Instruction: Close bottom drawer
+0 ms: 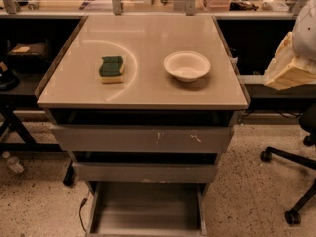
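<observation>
The bottom drawer (147, 207) is pulled far out at the foot of the grey cabinet, with its flat grey tray floor showing and its front strip at the lower edge of the view. Above it are the mid-width drawer front (144, 172) and the widest drawer front (140, 140) with white scratch marks, both slightly out. My gripper (289, 66) shows as a cream and white shape at the right edge, level with the table top, well above and to the right of the bottom drawer.
A green and yellow sponge (112, 69) and a white bowl (187, 65) sit on the beige table top (143, 90). An office chair base (291, 181) stands on the floor at the right. A cable (82, 209) and a bottle (12, 163) lie at the left.
</observation>
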Available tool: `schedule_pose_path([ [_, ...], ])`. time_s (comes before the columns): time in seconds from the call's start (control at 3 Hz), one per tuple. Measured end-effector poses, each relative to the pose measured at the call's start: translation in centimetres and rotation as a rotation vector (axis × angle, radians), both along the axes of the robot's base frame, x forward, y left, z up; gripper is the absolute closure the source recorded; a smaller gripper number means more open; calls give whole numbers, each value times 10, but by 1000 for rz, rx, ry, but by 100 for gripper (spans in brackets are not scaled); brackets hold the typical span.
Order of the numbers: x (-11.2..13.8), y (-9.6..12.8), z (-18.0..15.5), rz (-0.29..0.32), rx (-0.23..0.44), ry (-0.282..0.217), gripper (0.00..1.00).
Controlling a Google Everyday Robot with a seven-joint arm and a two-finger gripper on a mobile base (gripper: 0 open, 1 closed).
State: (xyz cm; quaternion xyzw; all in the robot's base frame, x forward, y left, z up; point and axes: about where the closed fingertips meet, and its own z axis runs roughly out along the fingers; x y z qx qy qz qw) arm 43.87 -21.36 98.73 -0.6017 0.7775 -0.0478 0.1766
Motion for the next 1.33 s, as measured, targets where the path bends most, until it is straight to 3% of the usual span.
schedule_pose_path([
  [0.33, 0, 0, 0, 0, 0, 0, 100],
  [0.67, -17, -6, -21, -15, -17, 31, 100],
  [1.0, -56, -2, -62, -44, -20, 86, 100],
  [1.33, -93, 0, -129, -70, -13, 200, 100],
])
